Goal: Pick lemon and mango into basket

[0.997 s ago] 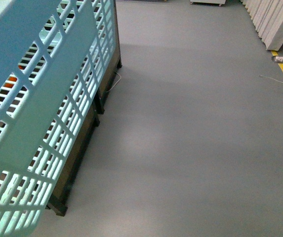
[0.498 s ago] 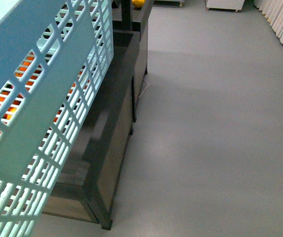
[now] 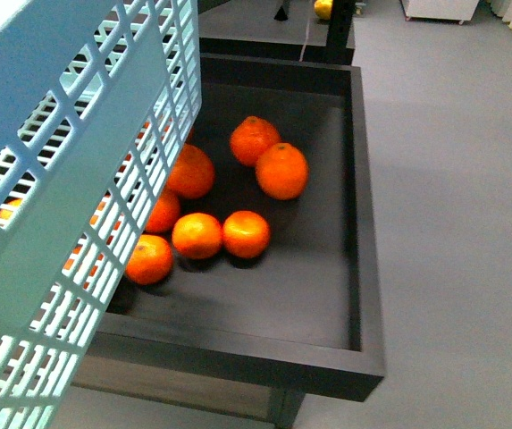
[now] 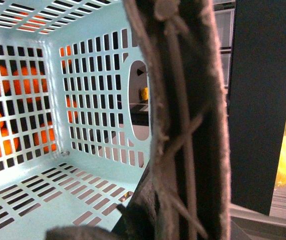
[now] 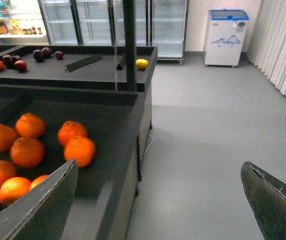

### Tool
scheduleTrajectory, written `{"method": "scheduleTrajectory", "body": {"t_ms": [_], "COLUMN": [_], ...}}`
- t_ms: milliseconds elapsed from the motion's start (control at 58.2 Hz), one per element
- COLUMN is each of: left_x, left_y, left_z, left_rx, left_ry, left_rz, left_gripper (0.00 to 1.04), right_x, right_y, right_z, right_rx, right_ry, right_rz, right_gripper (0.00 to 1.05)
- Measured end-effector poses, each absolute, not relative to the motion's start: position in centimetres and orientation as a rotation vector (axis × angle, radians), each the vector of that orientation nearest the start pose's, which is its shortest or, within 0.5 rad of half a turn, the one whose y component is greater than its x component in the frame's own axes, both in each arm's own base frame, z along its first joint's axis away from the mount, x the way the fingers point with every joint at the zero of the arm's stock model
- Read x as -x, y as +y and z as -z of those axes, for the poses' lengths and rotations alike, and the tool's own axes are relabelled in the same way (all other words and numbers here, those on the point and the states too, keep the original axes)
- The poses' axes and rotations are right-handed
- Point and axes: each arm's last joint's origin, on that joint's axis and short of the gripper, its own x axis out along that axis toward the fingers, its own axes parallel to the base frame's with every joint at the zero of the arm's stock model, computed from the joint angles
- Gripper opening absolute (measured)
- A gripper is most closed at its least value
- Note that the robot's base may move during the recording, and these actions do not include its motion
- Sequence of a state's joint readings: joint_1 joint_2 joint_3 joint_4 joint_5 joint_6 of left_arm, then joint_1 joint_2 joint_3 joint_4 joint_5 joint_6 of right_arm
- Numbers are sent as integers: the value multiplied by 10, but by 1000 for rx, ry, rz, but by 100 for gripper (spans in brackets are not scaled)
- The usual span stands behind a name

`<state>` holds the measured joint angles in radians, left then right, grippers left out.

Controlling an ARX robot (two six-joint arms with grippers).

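Observation:
The light aqua slotted basket point(image 3: 59, 179) hangs tilted at the left of the front view and hides part of the bin behind it. My left gripper point(image 4: 152, 215) is shut on the basket's brown handle point(image 4: 182, 125), which fills the left wrist view; the basket's inside point(image 4: 43, 190) holds nothing. One lemon point(image 5: 142, 63), small and yellow, lies on the far black shelf and shows at the top of the front view as the lemon point(image 3: 323, 8). My right gripper point(image 5: 157, 200) is open over the grey floor beside the bin, with nothing between its fingers. The mango is out of view.
A black bin point(image 3: 363, 223) holds several oranges point(image 3: 281, 170). Dark red fruits point(image 5: 13, 62) lie on the far shelf behind a black post point(image 5: 129, 45). Glass-door fridges point(image 5: 113, 20) and a chest freezer point(image 5: 226, 37) stand at the back. Grey floor point(image 3: 461, 223) lies to the right.
The front view has swung from bare floor to look down over the bin of oranges. The basket stays at the left in my left gripper.

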<state>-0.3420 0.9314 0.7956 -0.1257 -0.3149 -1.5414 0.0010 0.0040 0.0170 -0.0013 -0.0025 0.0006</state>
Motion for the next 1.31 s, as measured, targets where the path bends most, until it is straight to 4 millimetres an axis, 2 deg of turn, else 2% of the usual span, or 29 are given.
{"method": "scheduleTrajectory", "body": {"t_ms": [1306], "left_x": [-196], "left_y": [-60], "left_z": [-317], "left_rx": [1447], "left_ry": [210], "left_rz": [-169], "left_gripper": [5], "right_x": [-97], "right_y": [0], "right_z": [-169], "right_rx": [-1], "right_ry": [-12], "right_rz": [1], "right_gripper": [96]}}
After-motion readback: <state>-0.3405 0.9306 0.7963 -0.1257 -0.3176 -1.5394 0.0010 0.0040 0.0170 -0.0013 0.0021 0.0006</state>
